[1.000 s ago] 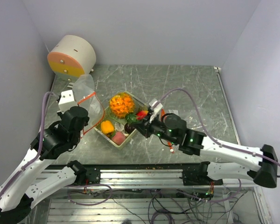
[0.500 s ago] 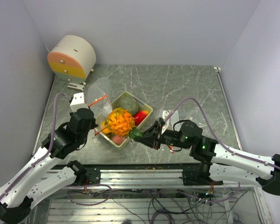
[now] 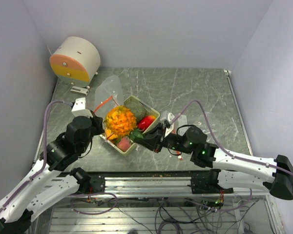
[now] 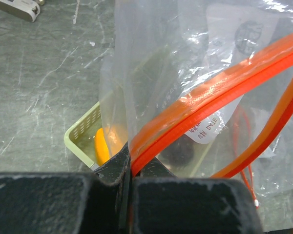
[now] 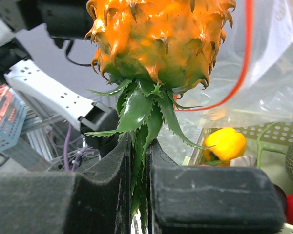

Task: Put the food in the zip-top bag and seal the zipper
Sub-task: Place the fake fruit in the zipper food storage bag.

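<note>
My right gripper (image 3: 142,138) (image 5: 142,161) is shut on the green leaves of the orange pineapple (image 3: 119,121) (image 5: 158,36) and holds it in the air over the basket, close to the bag's mouth. My left gripper (image 3: 98,127) (image 4: 130,168) is shut on the orange zipper edge of the clear zip-top bag (image 3: 107,92) (image 4: 195,68) and holds it up. The grey-green melon (image 3: 135,105), red pepper (image 3: 146,121), a pink piece (image 3: 123,143) and a yellow pepper (image 5: 225,143) lie in the pale green basket (image 3: 154,113).
A round white and orange drum (image 3: 74,58) stands at the back left of the grey marble table (image 3: 200,92). A small grey block (image 4: 17,7) lies near it. The table's metal rail runs along the front edge.
The right gripper lifted the pineapple out of the basket and carried it left toward the bag. The left gripper shifted the bag to the right.
</note>
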`<control>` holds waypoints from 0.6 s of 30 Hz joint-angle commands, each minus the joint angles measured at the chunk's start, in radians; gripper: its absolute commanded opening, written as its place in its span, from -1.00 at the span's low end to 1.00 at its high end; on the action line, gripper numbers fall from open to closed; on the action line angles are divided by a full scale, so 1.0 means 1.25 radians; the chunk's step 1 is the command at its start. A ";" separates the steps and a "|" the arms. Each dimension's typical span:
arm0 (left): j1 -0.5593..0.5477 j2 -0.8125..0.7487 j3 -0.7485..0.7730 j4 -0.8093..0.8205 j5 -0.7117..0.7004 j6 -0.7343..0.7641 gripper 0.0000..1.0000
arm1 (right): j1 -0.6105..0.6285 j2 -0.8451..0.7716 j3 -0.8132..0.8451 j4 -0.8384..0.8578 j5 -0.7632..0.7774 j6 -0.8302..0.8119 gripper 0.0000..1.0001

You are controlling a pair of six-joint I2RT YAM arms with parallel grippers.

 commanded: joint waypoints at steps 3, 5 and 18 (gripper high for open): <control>0.004 -0.045 -0.010 0.044 0.046 -0.007 -0.86 | 0.000 0.070 -0.011 0.138 0.088 0.002 -1.00; 0.004 -0.051 -0.012 0.046 0.053 -0.007 -0.86 | 0.000 0.094 -0.003 0.139 0.091 -0.003 -1.00; 0.004 -0.014 0.018 0.060 0.096 0.007 -0.86 | 0.005 0.149 0.056 -0.075 0.380 -0.076 -1.00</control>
